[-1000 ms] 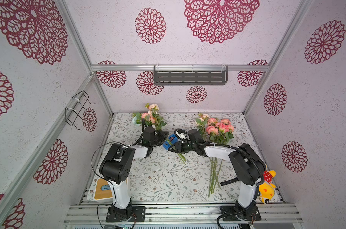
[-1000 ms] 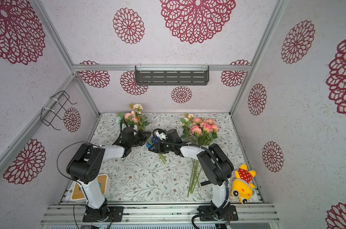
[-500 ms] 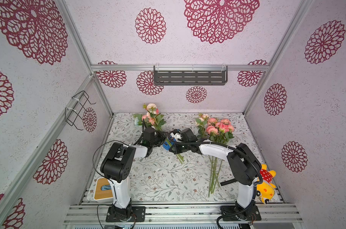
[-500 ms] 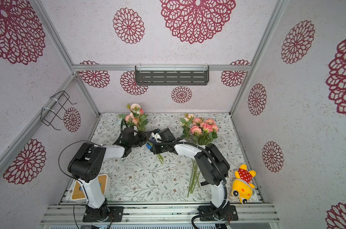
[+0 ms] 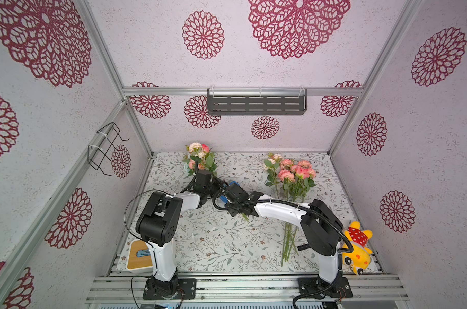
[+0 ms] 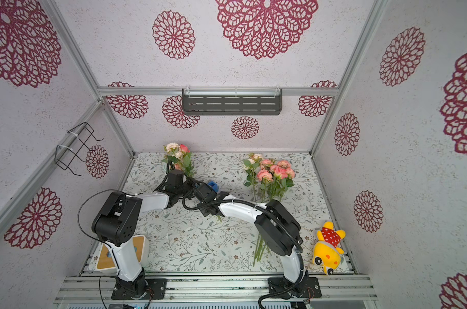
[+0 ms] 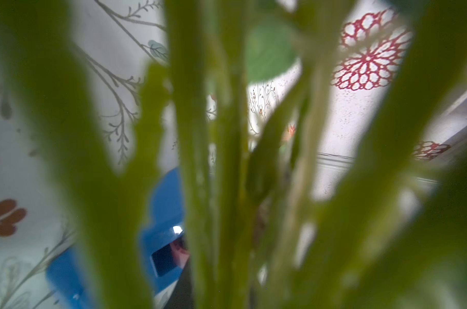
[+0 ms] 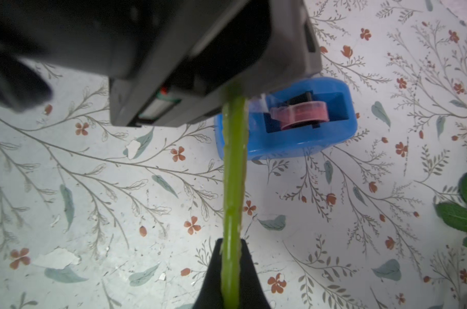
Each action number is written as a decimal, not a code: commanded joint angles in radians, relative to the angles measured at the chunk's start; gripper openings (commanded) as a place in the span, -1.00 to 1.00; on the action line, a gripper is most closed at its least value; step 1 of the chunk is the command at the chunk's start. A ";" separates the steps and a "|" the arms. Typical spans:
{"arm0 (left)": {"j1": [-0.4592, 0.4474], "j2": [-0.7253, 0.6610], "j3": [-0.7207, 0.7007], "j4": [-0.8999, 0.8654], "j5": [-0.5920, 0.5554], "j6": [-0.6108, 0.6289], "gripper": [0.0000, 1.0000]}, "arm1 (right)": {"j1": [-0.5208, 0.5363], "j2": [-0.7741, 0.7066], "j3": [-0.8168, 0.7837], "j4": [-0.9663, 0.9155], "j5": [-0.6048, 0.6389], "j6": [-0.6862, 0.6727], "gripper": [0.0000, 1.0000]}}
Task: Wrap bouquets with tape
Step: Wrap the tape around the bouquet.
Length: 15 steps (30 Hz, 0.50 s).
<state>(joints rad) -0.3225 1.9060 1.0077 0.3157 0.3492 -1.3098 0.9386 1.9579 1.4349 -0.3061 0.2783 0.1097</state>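
Top view: one bouquet (image 5: 200, 160) raised off the bench (image 5: 213, 248), stems (image 5: 244, 217) running into left gripper (image 5: 215, 185).
Left wrist: stems (image 7: 200, 160) fill my lens; I cannot tell its grip.
Right wrist: right gripper (image 8: 231, 247) clenched on stems, spanning them above the tape (image 8: 293, 144), likely for wrapping.

Blue tape (image 8: 280, 147) (pink roll (image 8: 299, 112)), green bouquet stems (image 8: 233, 174)

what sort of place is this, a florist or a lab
Probably a robot test booth, not a florist: left arm and right arm bolted to an aluminium rail, patterned panel walls, and a bouquet near a tape dispenser as props.
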 commanded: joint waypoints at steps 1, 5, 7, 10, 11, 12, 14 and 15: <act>-0.007 -0.018 0.029 -0.027 0.025 0.009 -0.81 | -0.005 0.011 0.048 0.060 0.094 -0.057 -1.00; -0.005 -0.021 0.026 -0.032 0.028 0.011 -1.00 | -0.009 -0.009 0.015 0.084 0.061 -0.049 -1.00; -0.003 -0.023 0.023 -0.028 0.026 0.012 -1.00 | -0.020 -0.027 -0.006 0.090 0.019 -0.034 -0.98; 0.000 -0.018 0.029 -0.024 0.026 0.013 -1.00 | -0.050 -0.031 0.009 0.046 -0.059 -0.004 -0.26; -0.001 -0.015 0.033 -0.024 0.027 0.013 -1.00 | -0.061 -0.037 0.008 0.039 -0.091 0.005 -0.09; 0.000 -0.009 0.037 -0.021 0.028 0.015 -1.00 | -0.073 -0.048 0.000 0.043 -0.128 0.018 0.04; -0.001 -0.002 0.043 -0.018 0.029 0.022 -1.00 | -0.098 -0.081 -0.034 0.081 -0.197 0.042 0.22; 0.000 -0.002 0.041 -0.005 0.031 0.024 -1.00 | -0.111 -0.100 -0.060 0.113 -0.221 0.068 0.25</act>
<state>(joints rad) -0.3199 1.9060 1.0168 0.2806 0.3531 -1.2915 0.8707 1.9472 1.4105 -0.2390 0.1574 0.1215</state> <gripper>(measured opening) 0.097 0.610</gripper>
